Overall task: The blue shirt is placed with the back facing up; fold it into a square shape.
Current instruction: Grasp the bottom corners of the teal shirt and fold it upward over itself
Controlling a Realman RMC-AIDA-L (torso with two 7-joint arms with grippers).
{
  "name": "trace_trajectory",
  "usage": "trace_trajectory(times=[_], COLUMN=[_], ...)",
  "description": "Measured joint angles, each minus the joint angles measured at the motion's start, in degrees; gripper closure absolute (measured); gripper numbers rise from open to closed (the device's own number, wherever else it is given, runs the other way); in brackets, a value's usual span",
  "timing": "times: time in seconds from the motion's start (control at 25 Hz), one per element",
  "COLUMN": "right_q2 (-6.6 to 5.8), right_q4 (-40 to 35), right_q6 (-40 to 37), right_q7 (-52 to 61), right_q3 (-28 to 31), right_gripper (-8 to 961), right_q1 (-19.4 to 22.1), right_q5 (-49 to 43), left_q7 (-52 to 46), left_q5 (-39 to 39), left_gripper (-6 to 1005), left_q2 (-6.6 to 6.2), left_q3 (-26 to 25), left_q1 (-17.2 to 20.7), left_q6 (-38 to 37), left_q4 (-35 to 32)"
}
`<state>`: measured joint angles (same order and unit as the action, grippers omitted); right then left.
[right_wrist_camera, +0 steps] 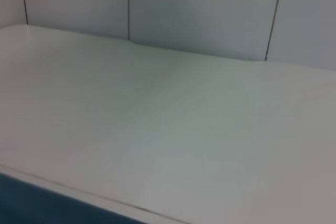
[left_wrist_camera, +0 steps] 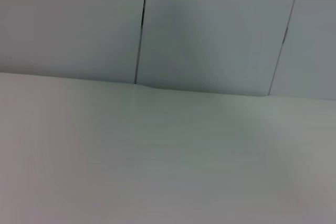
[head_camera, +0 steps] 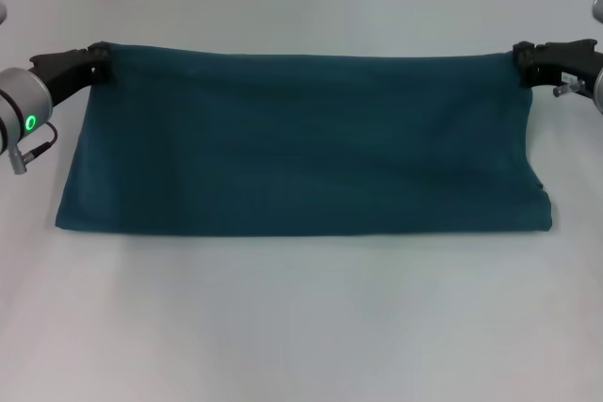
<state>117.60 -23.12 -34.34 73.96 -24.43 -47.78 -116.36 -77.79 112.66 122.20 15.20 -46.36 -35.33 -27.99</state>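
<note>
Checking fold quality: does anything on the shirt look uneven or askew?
Slightly. The dark teal-blue cotton shirt, held at its far corners by the left pincer and right pincer, bulges outward at its near right corner.

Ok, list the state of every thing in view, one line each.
blue shirt: folded into a wide band, plain side up, lying on the table, far corners gripped at both ends.
left gripper: shut on the shirt's far left corner.
right gripper: shut on the shirt's far right corner.
table: white, carrying the shirt.
</note>
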Motion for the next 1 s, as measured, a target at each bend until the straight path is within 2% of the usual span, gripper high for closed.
trace_trajectory(times=[0.32,0.36,0.56,0.72,0.8,0.92,1.0], right_q2=[0.96,1.08,1.0,0.67,0.27,-0.72,-1.43], right_q4=[1.07,0.79,-0.25,-0.82,-1.77,-3.44,-4.49], right_q6=[3.96,4.59,5.15,4.32,2.42,-3.5,-8.01], right_q7=[-3.23,-3.26,-3.22,-1.92,1.26,8.66,13.06], right_q3=[-1.67,-1.71,-1.96,-1.87,-1.91,-2.34,-2.66], right_gripper=[899,898,716,558,477,225,195], right_q1=[-0.3,-0.21,0.44,0.81,1.36,3.35,5.13], right_q5=[0.65,1.13,4.32,4.79,4.97,4.85,4.81], left_q7=[2.36,2.52,2.94,2.81,2.04,-0.13,-1.98], left_q5=[-2.24,-3.17,-6.17,-8.06,-8.73,-9.31,-9.34], left_gripper=[928,891,708,623,580,517,474], left_q2=[1.04,1.18,1.57,1.32,0.77,0.04,-0.28], left_q3=[-0.01,-0.01,-0.01,-0.02,-0.01,0.05,0.08], left_q1=[0.34,0.36,0.85,1.91,2.65,4.46,5.95], left_q6=[1.24,2.1,4.4,4.46,3.65,0.05,-3.7], left_q4=[0.09,0.11,0.02,-0.37,-0.43,-0.45,-0.64])
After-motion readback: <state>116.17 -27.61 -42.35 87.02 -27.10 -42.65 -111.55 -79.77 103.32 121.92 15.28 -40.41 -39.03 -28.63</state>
